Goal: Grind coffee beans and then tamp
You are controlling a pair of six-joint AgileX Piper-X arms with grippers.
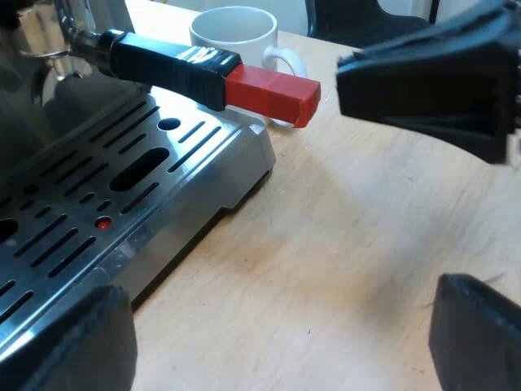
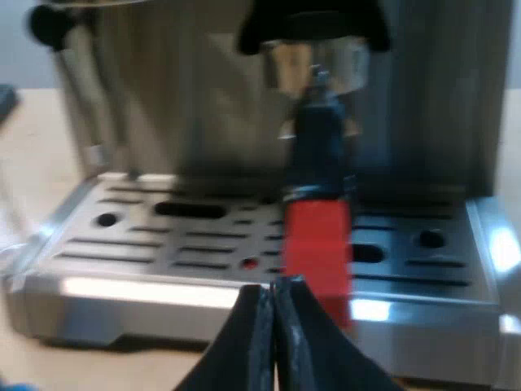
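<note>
At machine [image 2: 163,106] front, R hand [image 2: 273,290] closed near holder [image 2: 319,228].

A white mug [image 1: 232,32] stood upright on a pale wooden table [image 1: 342,244], its open mouth facing up and the inside showing plain white. Its looped handle curved out from one side, and its base rested on the wood near the table's far edge. The tabletop was light, with a faint grain and some soft shadows across it. The same pale wood [image 2: 32,138] also appeared in the right wrist view.
</note>
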